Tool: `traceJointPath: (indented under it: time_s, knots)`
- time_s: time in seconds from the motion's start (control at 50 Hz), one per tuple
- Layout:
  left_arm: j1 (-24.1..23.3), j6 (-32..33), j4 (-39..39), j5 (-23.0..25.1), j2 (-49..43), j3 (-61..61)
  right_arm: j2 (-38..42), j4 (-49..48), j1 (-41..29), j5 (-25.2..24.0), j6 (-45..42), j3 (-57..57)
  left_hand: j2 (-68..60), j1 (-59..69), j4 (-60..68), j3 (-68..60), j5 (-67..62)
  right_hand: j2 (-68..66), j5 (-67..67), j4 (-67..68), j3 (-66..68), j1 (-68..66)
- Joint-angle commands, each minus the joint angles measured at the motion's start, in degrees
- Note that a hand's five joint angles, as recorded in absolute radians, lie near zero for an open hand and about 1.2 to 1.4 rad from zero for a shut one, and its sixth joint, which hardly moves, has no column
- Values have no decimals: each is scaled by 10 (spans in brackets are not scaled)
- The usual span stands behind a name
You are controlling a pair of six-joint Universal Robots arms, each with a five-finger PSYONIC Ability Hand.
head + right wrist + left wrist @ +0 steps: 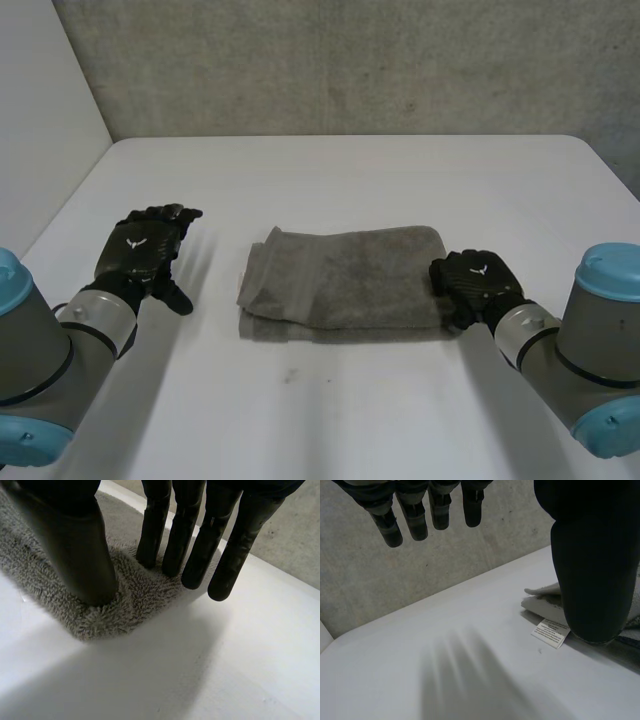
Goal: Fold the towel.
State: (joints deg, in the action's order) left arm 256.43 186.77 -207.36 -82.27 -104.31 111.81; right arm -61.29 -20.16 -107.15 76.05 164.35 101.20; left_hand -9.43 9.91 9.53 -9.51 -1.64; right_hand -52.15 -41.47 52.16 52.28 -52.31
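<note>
White table [350, 180], concrete wall [350, 60] behind. Towel [345, 285] mid-table, lies folded, long axis left–right. Right hand [478, 283] on its right end, straight fingers and thumb pressing pile. Left hand [140, 255] well apart, fingers relaxed, empty.

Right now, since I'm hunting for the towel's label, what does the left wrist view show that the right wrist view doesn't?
Left wrist view: a white label lying on the table at the towel's edge, beside the left hand's thumb; that hand's straight fingers hold nothing. Right wrist view: the right hand, its thumb and straight fingers resting on the towel's end near a corner. Both: the grey towel on the white table.
</note>
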Motion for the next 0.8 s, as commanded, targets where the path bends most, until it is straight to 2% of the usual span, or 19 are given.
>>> traceJointPath:
  time_s: [0.02, 0.04, 0.08, 0.26, 0.28, 0.32, 0.34, 0.36, 0.38, 0.52, 0.62, 0.68, 0.7, 0.72, 0.76, 0.78, 0.8]
  knots:
    - [1, 0, 0, 0, -1, 0, 15, 3, 1, -1, 6, -4, -6, 1, 5, -5, 16, 89, 82, -89, -90, 90]
    - [1, 0, 0, 0, -1, 0, 14, 5, 1, 1, 7, -3, -6, 1, 5, -5, 16, 163, 156, -163, -164, 164]
    - [1, 0, 0, 0, -1, 1, 12, 8, 0, 1, 7, 0, -6, 1, 5, -5, 16, 188, 182, -188, -190, 190]
    - [1, 0, -1, 0, -1, 3, 8, 10, 2, 0, 22, 7, -6, 1, 5, -5, 16, 151, 145, -152, -153, 153]
    - [1, 1, -1, 0, -1, 3, 8, 10, 4, -2, 29, 7, -6, 1, 5, -5, 16, 103, 96, -103, -105, 105]
    - [1, 1, -2, 0, -1, 3, 9, 3, 5, -2, 42, 5, -6, 1, 5, -5, 16, -75, -81, 74, 73, -73]
    - [1, 1, -3, 0, 0, 3, 9, 3, 5, -2, 42, 5, -6, 1, 5, -5, 16, -76, -82, 75, 74, -74]
    - [1, 1, -3, 0, 0, 3, 9, 3, 7, 1, 45, 3, -6, 1, 5, -5, 16, -234, -241, 234, 232, -232]
    - [1, 1, -3, 0, 0, 3, 8, 3, 10, 6, 45, 1, -6, 1, 5, -5, 16, -278, -285, 278, 277, -276]
    - [0, 2, -1, -3, 8, 2, -30, 11, 26, 43, 26, -5, -6, 1, 5, -5, 16, -279, -285, 278, 277, -277]
    - [-3, 3, 6, -3, 40, -12, -72, 11, 19, 52, -38, -32, -6, 1, 5, -5, 16, -279, -285, 278, 277, -277]
    - [-14, 1, 13, -4, 59, -38, -72, 14, -21, 52, -83, -77, -6, 1, 5, -5, 16, -279, -285, 278, 277, -277]
    - [-20, 1, 21, -4, 64, -54, -64, 18, -64, 52, -103, -104, -6, 1, 5, -5, 16, -279, -285, 278, 277, -277]
    - [-26, 1, 34, -9, 70, -71, -64, 18, -64, 52, -104, -104, -6, 1, 5, -5, 16, -279, -285, 278, 277, -277]
    - [-30, 1, 48, -15, 75, -89, -18, 35, -152, 51, -129, -174, -6, 1, 5, -5, 16, -279, -285, 278, 277, -277]
    - [-35, 1, 61, -23, 75, -108, -18, 35, -153, 51, -129, -174, -6, 1, 5, -5, 16, -279, -285, 278, 277, -277]
    - [-35, 1, 61, -23, 75, -108, 6, 49, -183, 50, -140, -207, -6, 1, 5, -5, 16, -279, -285, 278, 277, -277]
